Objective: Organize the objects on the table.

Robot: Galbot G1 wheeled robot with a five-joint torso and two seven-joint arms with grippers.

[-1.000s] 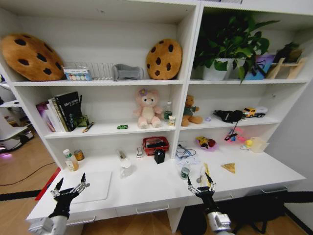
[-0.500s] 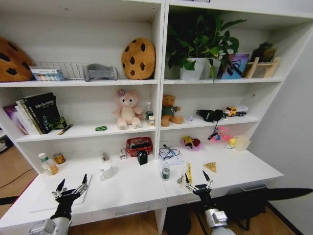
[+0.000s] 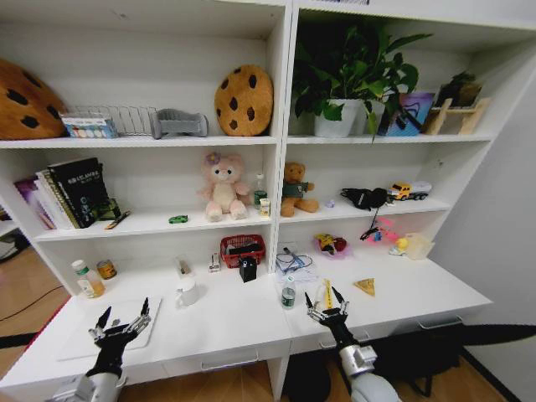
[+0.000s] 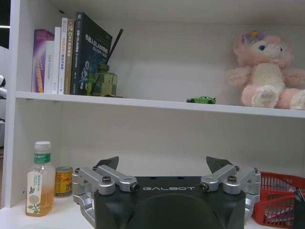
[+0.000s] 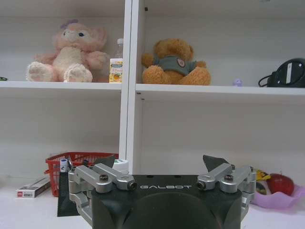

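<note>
So the long white desk top (image 3: 243, 322) has the flat silver-white laptop (image 3: 117, 322) lying closed at its near left, and the tiny green toy car (image 3: 177, 219) sits up on the shelf left of the pink plush bunny (image 3: 221, 186). Left gripper (image 3: 120, 324) hovers over the laptop's near edge, fingers spread wide, holding nothing. Right gripper (image 3: 327, 307) floats over the desk's near middle beside a small green-capped bottle (image 3: 288, 296), also wide open and empty.
</note>
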